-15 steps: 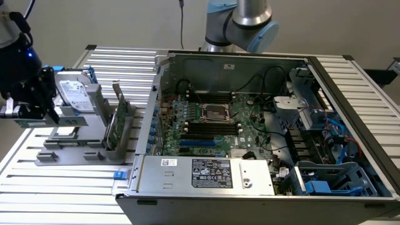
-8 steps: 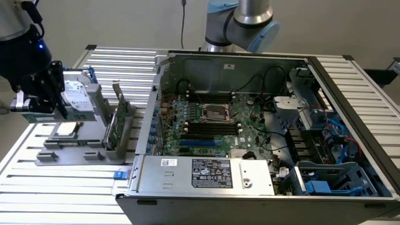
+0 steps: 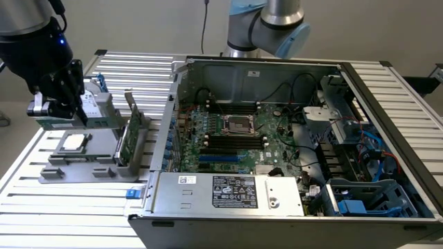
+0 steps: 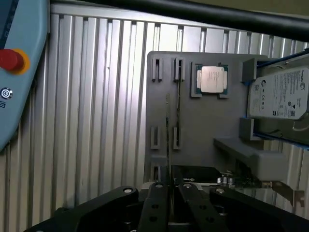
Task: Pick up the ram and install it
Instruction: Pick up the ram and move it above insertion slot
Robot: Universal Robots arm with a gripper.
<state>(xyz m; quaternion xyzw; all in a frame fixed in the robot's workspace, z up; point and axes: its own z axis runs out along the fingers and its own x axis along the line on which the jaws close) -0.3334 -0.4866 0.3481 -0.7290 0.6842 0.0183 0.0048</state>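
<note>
The ram (image 3: 51, 124) is a thin dark-green stick hanging from my gripper (image 3: 59, 113), which is shut on it. It is lifted just above the grey holder tray (image 3: 90, 174) at the exterior view's left. In the wrist view the ram (image 4: 167, 140) shows edge-on as a narrow line running out from between the black fingers (image 4: 154, 208) of the gripper (image 4: 169, 195), over the tray (image 4: 203, 130). The open computer case (image 3: 387, 98) lies to the exterior view's right, with the motherboard's black slots (image 3: 235, 140) and blue slots (image 3: 218, 155) facing up.
On the tray sit a processor chip (image 3: 74, 142), a hard drive (image 3: 97, 106) and an upright green expansion card (image 3: 132, 136). A pendant with a red button (image 4: 10, 60) lies on the slatted table. An arm joint (image 3: 270, 23) stands behind the case.
</note>
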